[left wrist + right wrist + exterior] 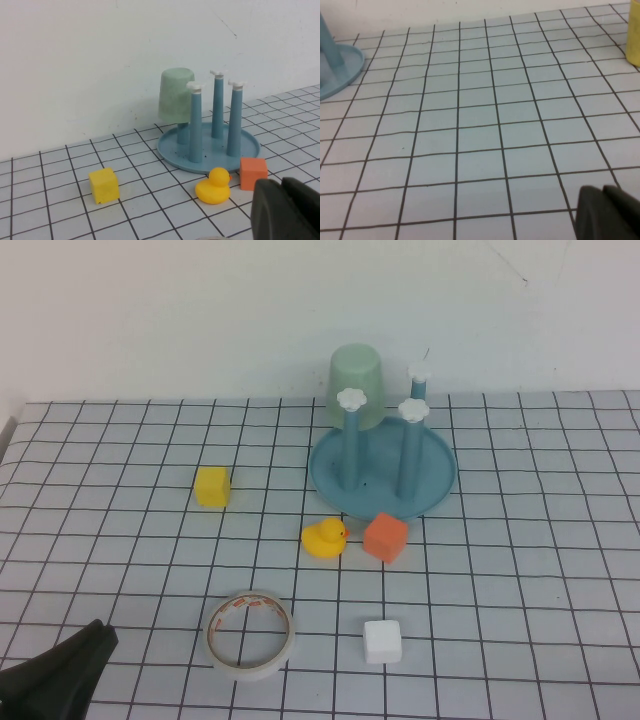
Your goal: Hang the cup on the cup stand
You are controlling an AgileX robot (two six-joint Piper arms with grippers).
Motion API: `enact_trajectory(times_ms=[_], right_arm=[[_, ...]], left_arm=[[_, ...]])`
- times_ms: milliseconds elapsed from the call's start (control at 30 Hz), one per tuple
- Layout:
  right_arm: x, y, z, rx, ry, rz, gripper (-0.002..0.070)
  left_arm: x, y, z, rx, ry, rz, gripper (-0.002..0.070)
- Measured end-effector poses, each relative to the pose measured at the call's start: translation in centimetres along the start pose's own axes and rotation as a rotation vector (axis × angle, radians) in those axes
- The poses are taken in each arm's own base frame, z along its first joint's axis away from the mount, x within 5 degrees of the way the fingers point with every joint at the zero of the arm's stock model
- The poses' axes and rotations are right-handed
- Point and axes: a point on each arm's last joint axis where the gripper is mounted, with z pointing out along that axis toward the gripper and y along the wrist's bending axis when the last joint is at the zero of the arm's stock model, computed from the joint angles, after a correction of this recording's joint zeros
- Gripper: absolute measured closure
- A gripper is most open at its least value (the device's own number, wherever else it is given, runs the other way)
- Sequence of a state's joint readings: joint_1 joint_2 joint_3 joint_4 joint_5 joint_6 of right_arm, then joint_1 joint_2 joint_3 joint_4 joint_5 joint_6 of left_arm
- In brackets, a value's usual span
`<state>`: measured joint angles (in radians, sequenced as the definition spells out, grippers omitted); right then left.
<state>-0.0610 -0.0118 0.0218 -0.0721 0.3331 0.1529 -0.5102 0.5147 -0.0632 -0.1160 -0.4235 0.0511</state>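
The pale mint-green cup [357, 380] sits upside down over the far-left post of the blue cup stand [437, 478], at the back of the table near the wall. In the left wrist view the cup [175, 100] covers that post's top, and the other three posts of the stand [250, 146] show their white caps. My left gripper [98, 635] is raised at the table's front left corner, shut and empty [280, 184], well short of the stand. My right gripper [602, 191] is out of the high view, shut and empty over bare grid, with the stand's rim [342, 70] off to one side.
In front of the stand lie a yellow duck [325, 537] and an orange block [385, 536]. A yellow block [212, 486] lies to the left. A white tape roll [250, 633] and a white block [382, 641] lie nearer the front edge. A yellow thing [634, 35] is partly cut off.
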Motion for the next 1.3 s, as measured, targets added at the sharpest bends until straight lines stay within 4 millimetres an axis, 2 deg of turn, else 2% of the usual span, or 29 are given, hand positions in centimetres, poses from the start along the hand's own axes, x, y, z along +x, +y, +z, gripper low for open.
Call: enact_trajectory(times_ms=[200,300,500,767,1100,1300], right_arm=[[0.0,0.0,0.0,0.000,0.000,0.000,0.0678],[0.0,0.0,0.0,0.000,0.000,0.000,0.0678],[0.0,0.0,0.0,0.000,0.000,0.000,0.0678],[0.0,0.0,0.0,0.000,0.001,0.000,0.0678],[0.0,0.0,0.0,0.000,0.004,0.000,0.0678],[0.0,0.0,0.0,0.000,0.004,0.002,0.0678]], left_arm=[[0.9,0.3,-0.3,-0.025,0.018,0.016,0.0676],[1.9,1.0,-1.1,-0.094,0.023,0.015,0.0676],[1.9,2.5,-2.7,-0.278,-0.003,0.019,0.0676],[2.6,2.9,-5.0,-0.436,0.031,0.036,0.0676],[4.7,2.8,-5.9,-0.480,0.243,0.044,0.0676],[4.9,2.8,-6.0,-0.476,0.280,0.065,0.0676]])
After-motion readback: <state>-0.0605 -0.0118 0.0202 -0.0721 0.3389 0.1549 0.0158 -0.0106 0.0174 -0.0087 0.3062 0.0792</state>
